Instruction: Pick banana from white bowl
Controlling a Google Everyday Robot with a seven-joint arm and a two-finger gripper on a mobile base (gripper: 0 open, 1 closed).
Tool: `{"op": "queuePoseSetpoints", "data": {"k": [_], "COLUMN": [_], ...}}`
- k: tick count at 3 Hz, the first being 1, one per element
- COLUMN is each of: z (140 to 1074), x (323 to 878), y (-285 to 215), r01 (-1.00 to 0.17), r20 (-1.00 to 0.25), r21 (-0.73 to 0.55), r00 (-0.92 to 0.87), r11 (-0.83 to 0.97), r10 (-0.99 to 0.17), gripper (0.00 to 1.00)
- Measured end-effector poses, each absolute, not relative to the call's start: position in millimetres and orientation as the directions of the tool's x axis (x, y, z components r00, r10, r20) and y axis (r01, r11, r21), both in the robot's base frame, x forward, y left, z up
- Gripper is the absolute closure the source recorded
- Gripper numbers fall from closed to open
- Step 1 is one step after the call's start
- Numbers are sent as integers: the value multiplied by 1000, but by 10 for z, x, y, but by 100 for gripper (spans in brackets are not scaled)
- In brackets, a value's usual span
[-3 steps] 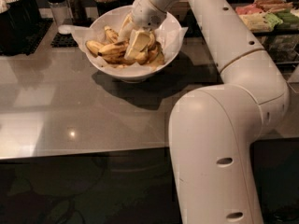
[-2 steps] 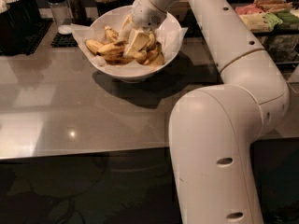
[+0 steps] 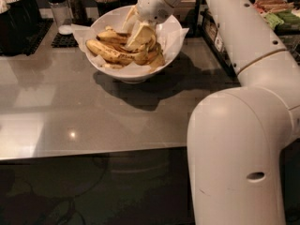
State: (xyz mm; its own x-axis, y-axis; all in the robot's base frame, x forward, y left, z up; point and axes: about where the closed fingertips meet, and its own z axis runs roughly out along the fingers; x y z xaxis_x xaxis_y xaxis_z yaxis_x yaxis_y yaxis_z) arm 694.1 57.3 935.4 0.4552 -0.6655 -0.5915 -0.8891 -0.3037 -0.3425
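Camera view: my gripper point(image 3: 140, 35) sits inside the white bowl point(image 3: 171, 55) on the grey table point(image 3: 70, 107), among the bananas point(image 3: 108, 51) lying beneath and left of it; whether it grips one I cannot tell, its lower end being hidden by fruit

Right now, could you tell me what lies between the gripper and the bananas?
Nothing, in the camera view: the gripper is down in the white bowl, right on the bananas.
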Motion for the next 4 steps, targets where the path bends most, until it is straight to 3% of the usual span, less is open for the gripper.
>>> {"op": "queuePoseSetpoints", "data": {"k": [2, 4], "z": [9851, 9801], "x": [6566, 6034], "y": [477, 260], "r01": [-869, -879], "r20": [-517, -608], "r21": [-404, -438], "r00": [475, 444], "r11": [-286, -189], "r10": [-712, -658], "gripper": [100, 100]}}
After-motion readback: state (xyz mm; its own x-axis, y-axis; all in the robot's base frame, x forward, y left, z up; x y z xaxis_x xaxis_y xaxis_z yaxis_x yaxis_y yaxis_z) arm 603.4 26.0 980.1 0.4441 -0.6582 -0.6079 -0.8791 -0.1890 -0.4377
